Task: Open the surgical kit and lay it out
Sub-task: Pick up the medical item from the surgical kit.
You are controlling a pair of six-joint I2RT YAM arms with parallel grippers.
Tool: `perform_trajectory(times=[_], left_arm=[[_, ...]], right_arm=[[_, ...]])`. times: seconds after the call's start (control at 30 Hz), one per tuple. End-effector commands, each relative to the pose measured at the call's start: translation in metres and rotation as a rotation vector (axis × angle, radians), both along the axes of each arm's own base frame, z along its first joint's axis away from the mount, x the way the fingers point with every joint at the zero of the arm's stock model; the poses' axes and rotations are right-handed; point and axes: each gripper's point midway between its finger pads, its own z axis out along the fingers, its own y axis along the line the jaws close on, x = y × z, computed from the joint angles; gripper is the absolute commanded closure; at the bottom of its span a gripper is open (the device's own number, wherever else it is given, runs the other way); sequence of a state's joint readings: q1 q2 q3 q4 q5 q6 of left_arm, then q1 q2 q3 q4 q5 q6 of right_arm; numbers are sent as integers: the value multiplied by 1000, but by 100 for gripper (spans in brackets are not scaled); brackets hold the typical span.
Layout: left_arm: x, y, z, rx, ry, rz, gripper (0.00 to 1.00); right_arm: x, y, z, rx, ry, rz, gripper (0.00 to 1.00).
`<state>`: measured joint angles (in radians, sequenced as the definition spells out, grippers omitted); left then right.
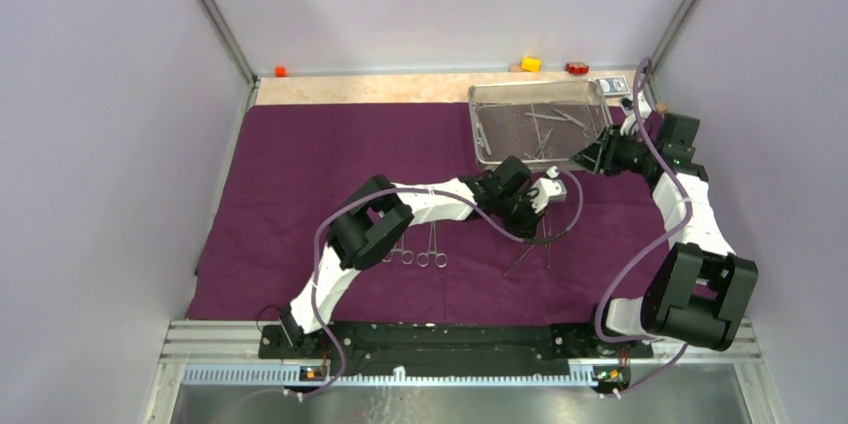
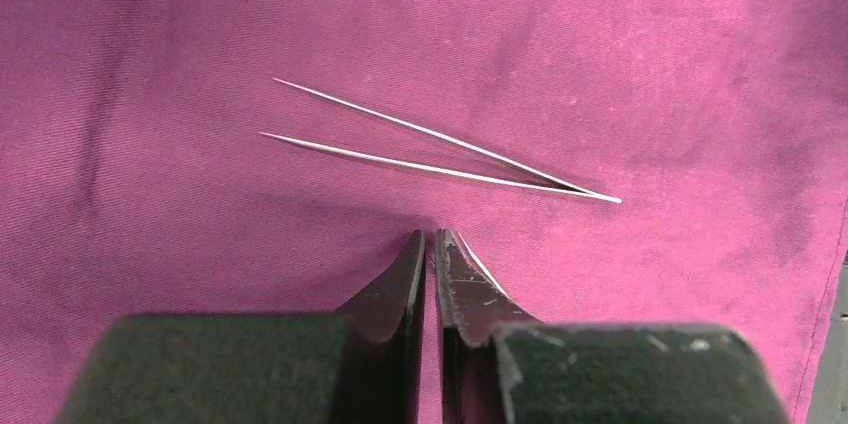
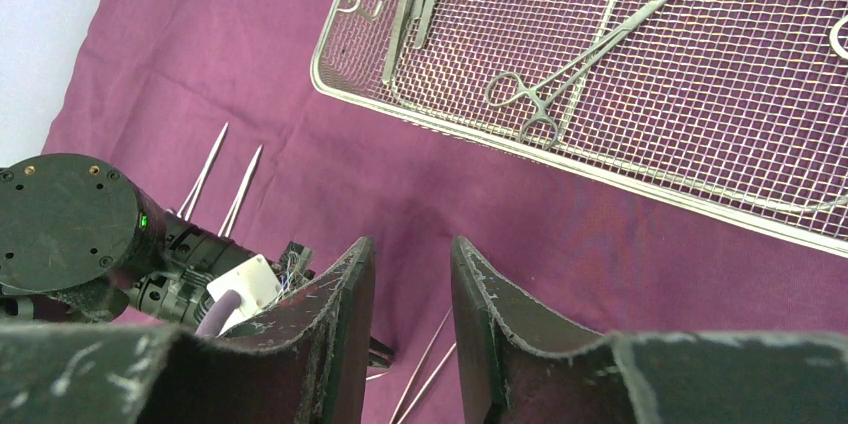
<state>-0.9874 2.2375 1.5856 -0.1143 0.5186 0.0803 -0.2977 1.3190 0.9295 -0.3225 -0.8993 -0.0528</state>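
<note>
The dark purple cloth lies spread flat over the table. The wire-mesh tray stands on it at the back right and holds ring-handled clamps and other steel tools. Two clamps lie on the cloth near the front. A pair of tweezers lies splayed just ahead of my left gripper. That gripper is shut to a thin slit with only cloth showing through it. A steel sliver runs along the outer edge of its right finger. My right gripper hovers open and holds nothing, just in front of the tray's near rim.
A yellow block, a red block and a blue-white packet sit behind the tray. An orange block is at the back left corner. More tweezers lie near the left wrist. Walls close in on both sides.
</note>
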Motion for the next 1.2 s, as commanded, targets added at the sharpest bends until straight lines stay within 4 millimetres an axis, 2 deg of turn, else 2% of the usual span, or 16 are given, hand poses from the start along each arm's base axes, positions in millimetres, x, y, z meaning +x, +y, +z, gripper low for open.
perform_trajectory(times=[0.0, 0.17, 0.47, 0.87, 1.17], left_arm=[[-1, -3, 7, -7, 0, 16, 90], [0, -5, 12, -4, 20, 49, 100], [12, -3, 25, -7, 18, 129, 100], [43, 7, 39, -18, 87, 310, 100], [54, 11, 39, -30, 186, 424, 100]], right_arm=[[6, -5, 7, -12, -41, 9, 67], [6, -5, 8, -13, -42, 10, 67], [6, -5, 8, -13, -43, 9, 67], [6, -5, 7, -12, -41, 7, 67], [6, -5, 6, -12, -37, 4, 67]])
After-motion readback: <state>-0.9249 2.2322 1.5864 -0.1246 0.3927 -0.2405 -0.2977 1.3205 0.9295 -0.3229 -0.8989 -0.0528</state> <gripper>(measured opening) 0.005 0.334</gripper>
